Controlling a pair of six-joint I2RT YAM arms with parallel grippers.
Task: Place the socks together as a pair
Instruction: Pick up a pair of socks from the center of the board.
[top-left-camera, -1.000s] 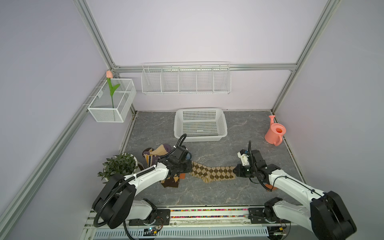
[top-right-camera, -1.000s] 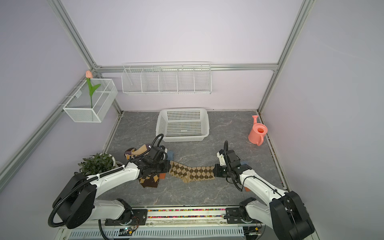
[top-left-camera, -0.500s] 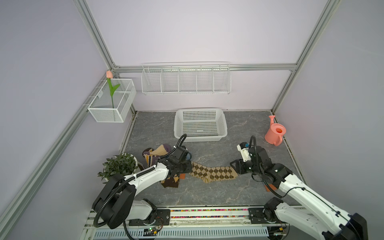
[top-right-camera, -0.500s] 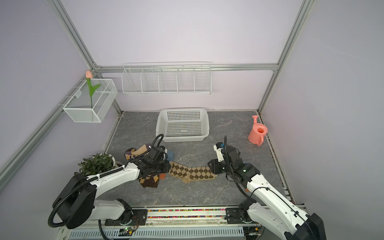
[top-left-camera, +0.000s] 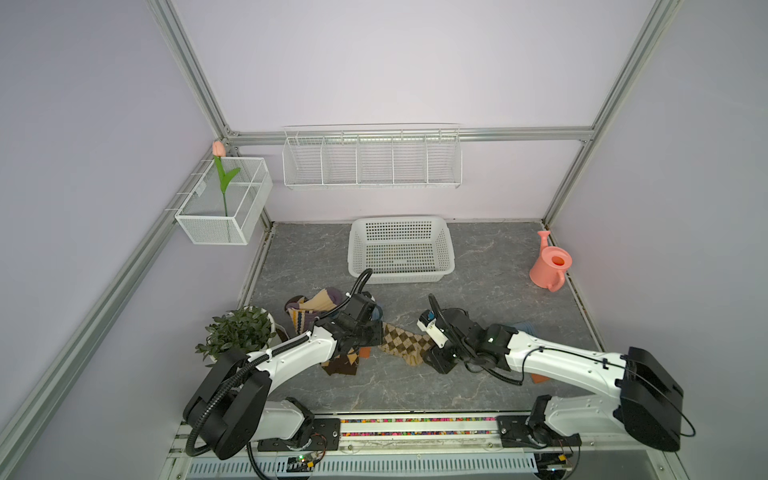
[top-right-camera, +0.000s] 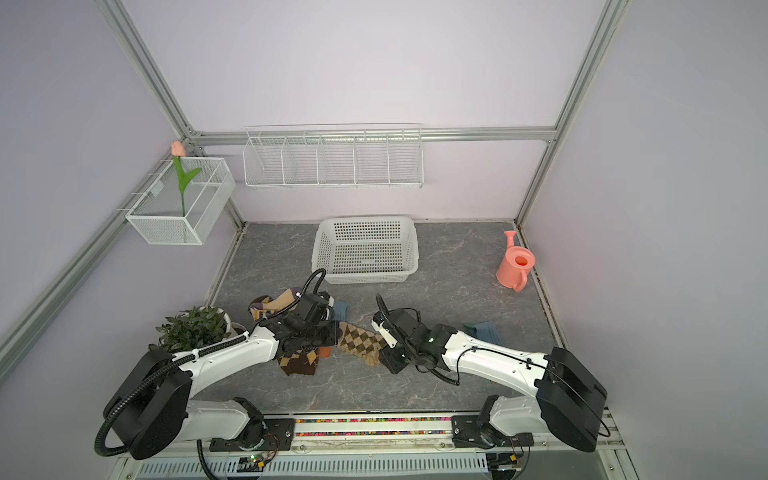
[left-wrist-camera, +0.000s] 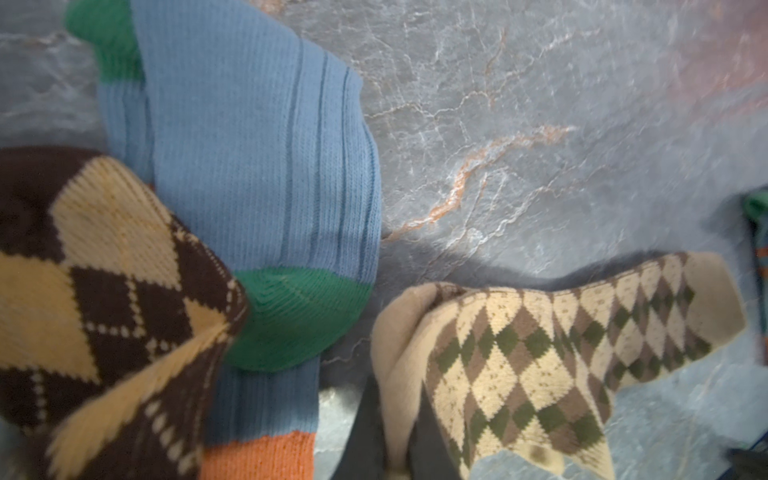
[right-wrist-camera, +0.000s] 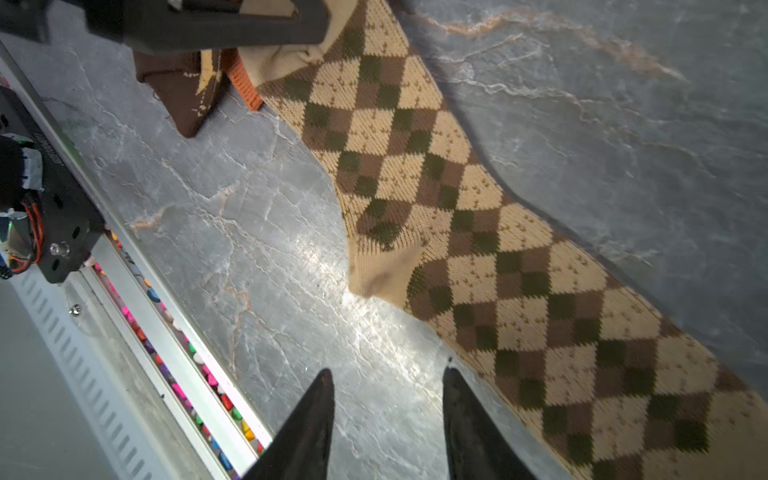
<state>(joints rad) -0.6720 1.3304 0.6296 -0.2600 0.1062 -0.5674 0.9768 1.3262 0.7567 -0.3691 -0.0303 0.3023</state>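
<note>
1. While the left gripper (top-left-camera: 371, 335) is clamped tight on one plain tan end of the tan argyle sock (top-left-camera: 405, 345), the rest of that sock stretches across the grey worktop (top-left-camera: 490, 266). With 12 o'clock as the back wall in both top views, it runs from about 10 o'clock to 4 o'clock, a little toward 6 o'clock from the centre.
2. In the right wrist view the left gripper (right-wrist-camera: 208, 20) has tan fabric bunched in its closed jaws.
3. The right gripper (right-wrist-camera: 388, 372) stands beside the middle of the sock with its jaws parted and nothing between them. Its fingertips (right-wrist-camera: 316, 415) point at bare worktop just beside the sock's edge. Whether they touch the surface cannot be told.
4. A dark brown-and-yellow argyle sock (top-left-camera: 340, 365) lies at 7 o'clock of the left gripper, partly under that arm.
5. A blue sock (left-wrist-camera: 257, 166) with green patches and an orange cuff lies just beside it, showing at 12 o'clock of the left gripper.
6. The striped socks (top-left-camera: 311, 307) are heaped toward 9 o'clock.
7. A second blue sock (top-left-camera: 523, 328) shows behind the right arm, toward 3 o'clock.
8. A white basket (top-left-camera: 357, 249) sits at 12 o'clock, a pink watering can (top-left-camera: 550, 266) at 2 o'clock and a potted plant (top-left-camera: 239, 332) at the 9 o'clock edge.
</note>
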